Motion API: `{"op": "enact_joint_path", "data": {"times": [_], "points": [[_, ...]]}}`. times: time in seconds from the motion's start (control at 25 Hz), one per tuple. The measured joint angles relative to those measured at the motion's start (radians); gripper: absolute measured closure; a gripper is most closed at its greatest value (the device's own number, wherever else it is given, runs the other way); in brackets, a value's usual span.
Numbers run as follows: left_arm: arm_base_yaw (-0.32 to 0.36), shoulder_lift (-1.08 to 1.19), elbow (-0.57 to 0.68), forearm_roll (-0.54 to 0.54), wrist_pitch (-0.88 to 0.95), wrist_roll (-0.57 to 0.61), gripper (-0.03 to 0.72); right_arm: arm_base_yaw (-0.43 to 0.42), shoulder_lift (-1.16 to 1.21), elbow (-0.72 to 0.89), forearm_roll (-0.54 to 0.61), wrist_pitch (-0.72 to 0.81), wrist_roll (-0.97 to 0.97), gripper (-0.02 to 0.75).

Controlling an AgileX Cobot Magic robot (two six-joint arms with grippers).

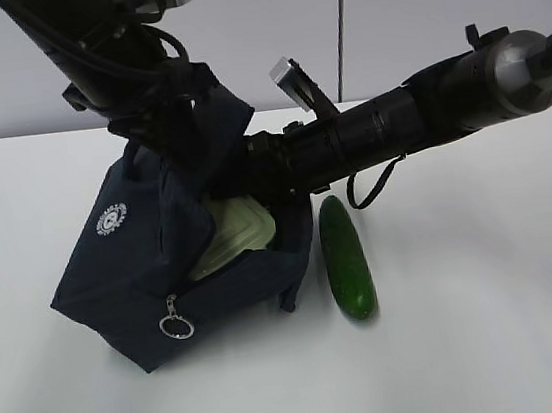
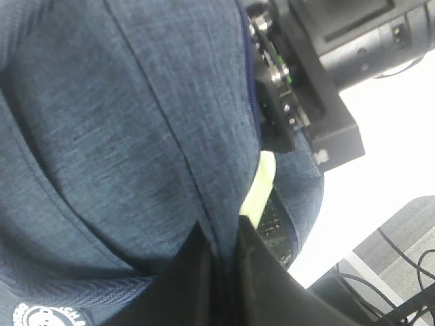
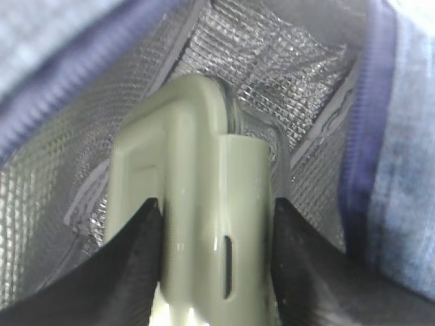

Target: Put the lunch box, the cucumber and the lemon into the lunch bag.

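Note:
The navy lunch bag lies tilted on the white table with its mouth open to the right. My left gripper is shut on the bag's fabric and holds the top flap up; it also shows in the exterior view. My right gripper reaches into the mouth, shut on the sage-green lid of the lunch box, which sits partly inside the silver lining. The box shows in the exterior view and as a pale strip in the left wrist view. The cucumber lies just right of the bag. The lemon is out of view.
The bag's zipper ring pull hangs at its front corner, with the round white logo on its side. My right arm stretches in from the right above the cucumber. The white table extends right and front.

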Motion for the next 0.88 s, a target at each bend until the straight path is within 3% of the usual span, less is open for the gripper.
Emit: {"op": "enact_joint_path", "data": {"times": [0.68,0.88], "points": [[0.0,0.0,0.039,-0.028,-0.033,0.016,0.681,0.002,0.002,0.0,-0.013,0.004,-0.018,0.386],[0.002,0.0,0.039,-0.028,-0.033,0.018,0.681,0.002,0.002,0.0,-0.013,0.012,-0.018,0.356]]}}
